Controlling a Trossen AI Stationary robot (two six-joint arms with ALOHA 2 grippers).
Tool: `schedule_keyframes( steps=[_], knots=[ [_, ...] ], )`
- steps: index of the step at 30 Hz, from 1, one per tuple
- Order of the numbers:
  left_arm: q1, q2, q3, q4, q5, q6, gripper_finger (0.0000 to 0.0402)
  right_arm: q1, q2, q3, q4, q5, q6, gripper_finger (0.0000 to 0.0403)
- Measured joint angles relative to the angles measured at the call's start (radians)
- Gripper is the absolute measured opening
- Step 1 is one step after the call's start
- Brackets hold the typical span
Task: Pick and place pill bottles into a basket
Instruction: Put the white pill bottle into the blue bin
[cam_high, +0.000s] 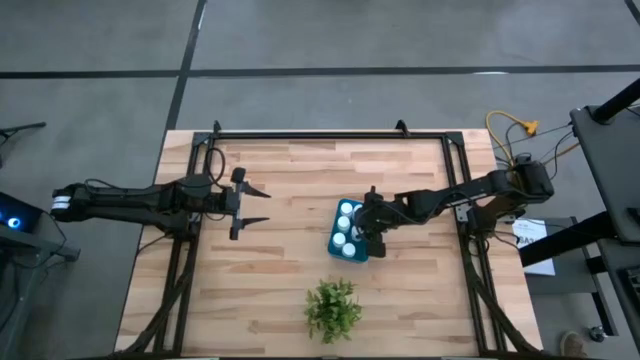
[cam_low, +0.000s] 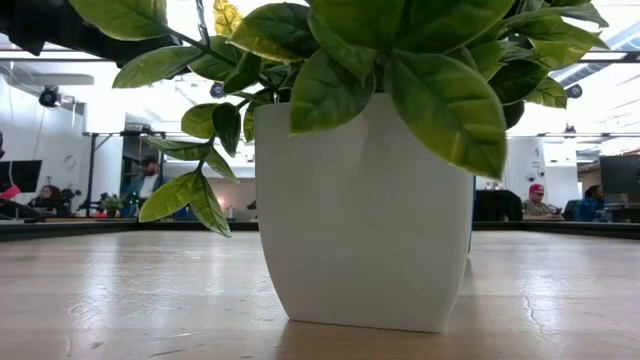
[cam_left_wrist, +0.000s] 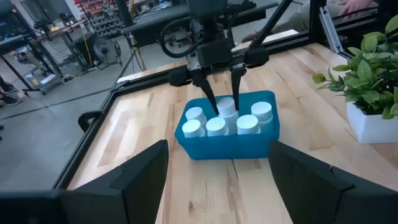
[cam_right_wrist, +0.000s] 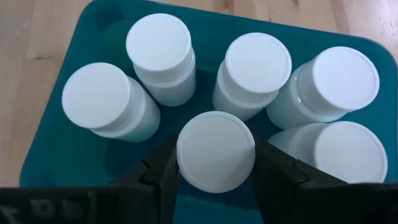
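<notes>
Plant (cam_high: 333, 308) nearest, just in front of basket (cam_high: 336, 238). Right gripper (cam_right_wrist: 216, 163) over basket, fingers pinching sixth pill bottle (cam_right_wrist: 216, 151); other five bottles (cam_right_wrist: 158, 48) stand inside. Last placement, judging: lower, release. Left gripper (cam_high: 262, 206) well left of basket, fingers spread, empty.

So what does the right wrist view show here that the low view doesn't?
Only the right wrist view shows the teal basket with six white pill bottles standing in it, and the right gripper shut on the middle bottle at its cap.

Only the low view shows the plant in its white pot, filling the foreground, with people in the room behind.

Both show the wooden table.
</notes>
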Motion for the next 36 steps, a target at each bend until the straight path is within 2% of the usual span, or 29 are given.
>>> schedule_keyframes(
  steps=[17, 26, 36],
  knots=[
    [0.000, 0.000, 0.000, 0.000, 0.001, 0.000, 0.0258, -0.026, 0.002, -0.029, 0.018, 0.026, 0.001, 0.0148],
    [0.000, 0.000, 0.000, 0.000, 0.001, -0.001, 0.0258, -0.026, 0.001, -0.032, 0.018, 0.026, 0.001, 0.0181],
    [0.000, 0.000, 0.000, 0.000, 0.001, -0.001, 0.0258, -0.026, 0.001, -0.032, 0.017, 0.026, 0.000, 0.0183]
  ],
)
